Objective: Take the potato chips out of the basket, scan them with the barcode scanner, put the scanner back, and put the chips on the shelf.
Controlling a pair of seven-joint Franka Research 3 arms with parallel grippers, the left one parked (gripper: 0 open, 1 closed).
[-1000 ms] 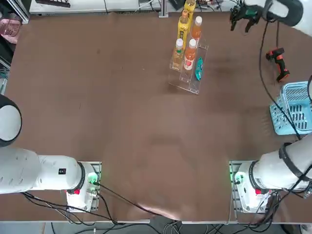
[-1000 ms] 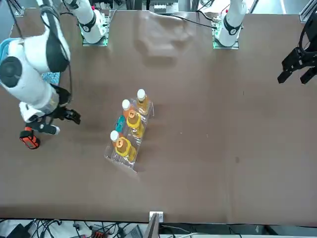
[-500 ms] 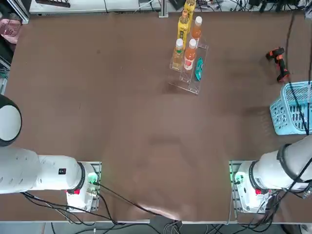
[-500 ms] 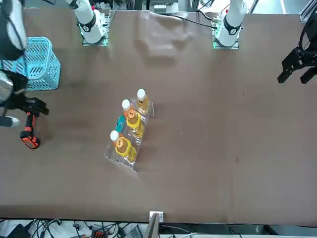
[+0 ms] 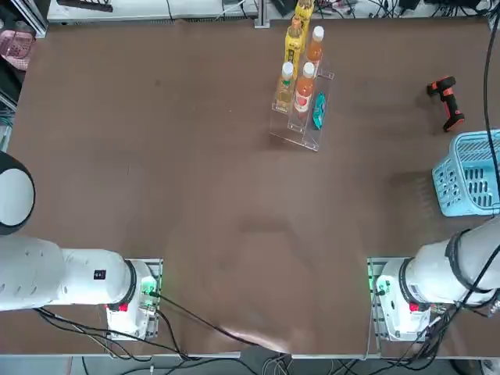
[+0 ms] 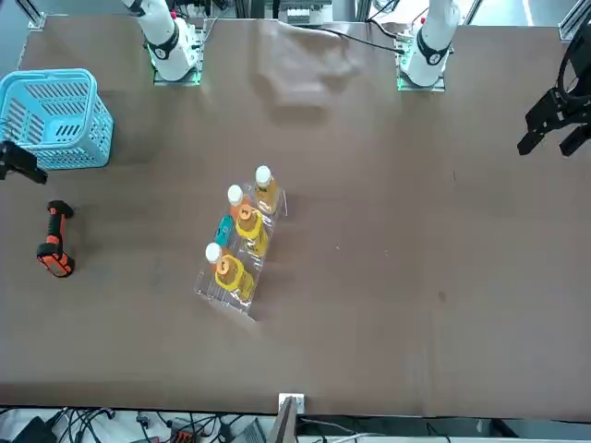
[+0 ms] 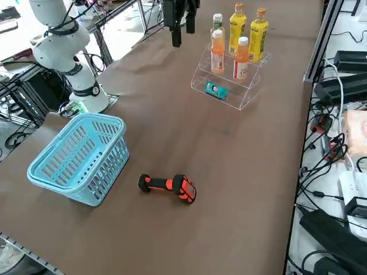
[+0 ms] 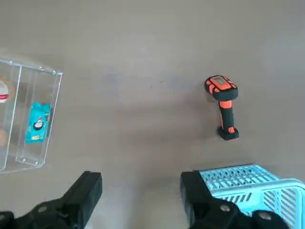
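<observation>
Brown matte bench fills the overhead view, with cables and equipment along its far and right edges. One light blue basket stands at about 3 o'clock on it; it appears empty in the right side view. One clear stepped shelf sits at about 12 o'clock, carrying five drink bottles: two yellow, three orange. One barcode scanner lies on its side at about 2 o'clock, just beyond the basket and apart from it. One packet of potato chips lies flat on the shelf's lowest step, so the task appears complete.

The right gripper hangs high above the bench near the basket, fingers wide apart and holding nothing.

Judged by appearance, the packet is light, soft and crushable, with slippery film; a gentle hold across its narrow middle would suit, well clear of the bottles, which could topple.
</observation>
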